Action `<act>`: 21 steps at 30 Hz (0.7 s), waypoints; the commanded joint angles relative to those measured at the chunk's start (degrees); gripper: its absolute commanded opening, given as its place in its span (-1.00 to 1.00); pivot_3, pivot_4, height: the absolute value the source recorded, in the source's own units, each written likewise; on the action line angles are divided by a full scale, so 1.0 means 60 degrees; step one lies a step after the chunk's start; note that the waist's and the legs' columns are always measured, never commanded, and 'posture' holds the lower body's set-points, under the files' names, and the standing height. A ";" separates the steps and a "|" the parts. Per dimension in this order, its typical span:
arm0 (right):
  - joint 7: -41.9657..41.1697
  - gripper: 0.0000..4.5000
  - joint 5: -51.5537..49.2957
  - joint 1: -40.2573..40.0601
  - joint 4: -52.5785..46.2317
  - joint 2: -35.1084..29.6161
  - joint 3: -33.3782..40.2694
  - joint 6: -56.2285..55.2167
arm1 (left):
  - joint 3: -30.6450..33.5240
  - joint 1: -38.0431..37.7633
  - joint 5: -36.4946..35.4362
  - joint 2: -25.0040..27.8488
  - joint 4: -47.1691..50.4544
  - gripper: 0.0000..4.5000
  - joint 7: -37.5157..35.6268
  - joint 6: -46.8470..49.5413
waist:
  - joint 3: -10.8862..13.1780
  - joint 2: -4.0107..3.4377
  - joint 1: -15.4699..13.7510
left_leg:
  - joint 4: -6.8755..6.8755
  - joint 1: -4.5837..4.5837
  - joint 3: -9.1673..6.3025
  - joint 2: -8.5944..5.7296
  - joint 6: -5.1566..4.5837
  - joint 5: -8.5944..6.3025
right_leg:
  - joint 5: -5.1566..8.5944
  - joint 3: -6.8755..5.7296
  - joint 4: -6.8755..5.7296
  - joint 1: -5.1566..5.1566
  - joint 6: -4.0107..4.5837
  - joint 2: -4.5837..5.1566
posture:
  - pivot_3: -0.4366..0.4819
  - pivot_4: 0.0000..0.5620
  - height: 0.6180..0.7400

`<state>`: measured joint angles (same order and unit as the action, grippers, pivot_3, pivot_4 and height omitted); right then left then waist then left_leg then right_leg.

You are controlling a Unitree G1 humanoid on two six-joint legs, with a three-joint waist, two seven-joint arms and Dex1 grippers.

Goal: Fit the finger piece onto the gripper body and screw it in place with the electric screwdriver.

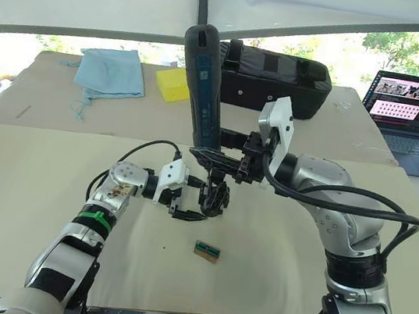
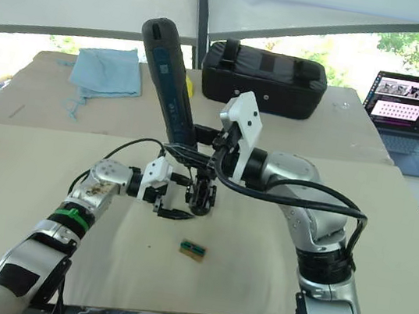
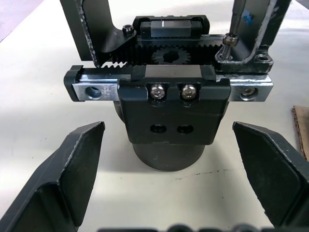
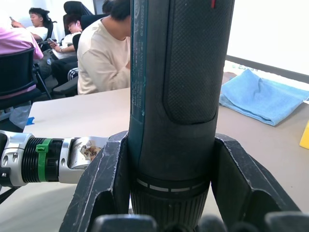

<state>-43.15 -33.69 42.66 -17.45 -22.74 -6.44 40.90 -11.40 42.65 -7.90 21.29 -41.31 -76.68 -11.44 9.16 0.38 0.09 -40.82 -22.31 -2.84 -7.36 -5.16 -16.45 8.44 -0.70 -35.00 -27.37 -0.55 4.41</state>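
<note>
Right tool clenched around the electric screwdriver, which stands nearly upright, tilted slightly, over the gripper body near the table centre. In the left wrist view the thin bit meets a screw on the body's rail, beside the finger piece seated on the toothed rack. Left tool released, its fingers spread either side of the body's round base, not touching it. Small green-and-brown block lies nearer the robot, apart. Far side: blue cloth, yellow pad, black case, laptop. Right arm and screwdriver partly hide the body in the head views.
</note>
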 commanded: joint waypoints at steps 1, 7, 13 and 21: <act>-0.0040 -0.15 0.0021 0.0120 -0.0401 0.0076 0.0172 -0.0500 | 0.0120 0.0039 -0.0051 -0.0019 0.0344 1.00 0.0030 -0.0043 | 0.0000 0.0000 0.0000 | 0.0000 0.0000 0.0000 0.0000 0.0000 0.0000 | 0.0000 0.0000 0.0000 0.0000 0.0000 0.0000 | -0.05 -0.47 1.00; -0.0040 -0.15 0.0138 0.0091 -0.0299 0.0143 0.0209 -0.0539 | 0.0077 0.0007 -0.0025 -0.0138 0.0333 1.00 0.0104 -0.0044 | 0.0000 0.0000 -0.0003 | 0.0000 0.0000 0.0000 -0.0001 0.0000 0.0000 | 0.0000 0.0000 0.0000 0.0000 0.0000 0.0000 | -0.05 -0.47 1.00; -0.0107 -0.15 0.0305 0.0010 -0.0165 0.0170 0.0136 -0.0676 | 0.0031 0.0046 0.0064 -0.0319 0.0184 1.00 0.0245 -0.0099 | 0.0000 0.0000 -0.0002 | -0.0001 0.0000 0.0000 -0.0001 0.0000 0.0000 | 0.0000 0.0000 0.0000 0.0000 0.0000 0.0000 | -0.05 -0.47 1.00; -0.0243 -0.15 0.0590 -0.0198 0.0006 0.0137 0.0063 -0.0998 | 0.0057 0.0120 0.0212 -0.0550 -0.0103 1.00 0.0434 -0.0171 | -0.0001 0.0001 -0.0009 | -0.0003 0.0003 0.0000 -0.0001 0.0000 0.0000 | 0.0000 -0.0001 0.0000 0.0004 -0.0001 0.0000 | -0.05 -0.47 1.00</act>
<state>-44.28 -30.01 40.66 -16.00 -21.91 -7.08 37.66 -11.43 42.62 -6.74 18.11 -42.10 -74.44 -11.47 9.16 0.39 0.03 -40.83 -22.29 -2.84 -7.37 -5.16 -16.45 8.44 -0.71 -35.00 -27.35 -0.56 4.42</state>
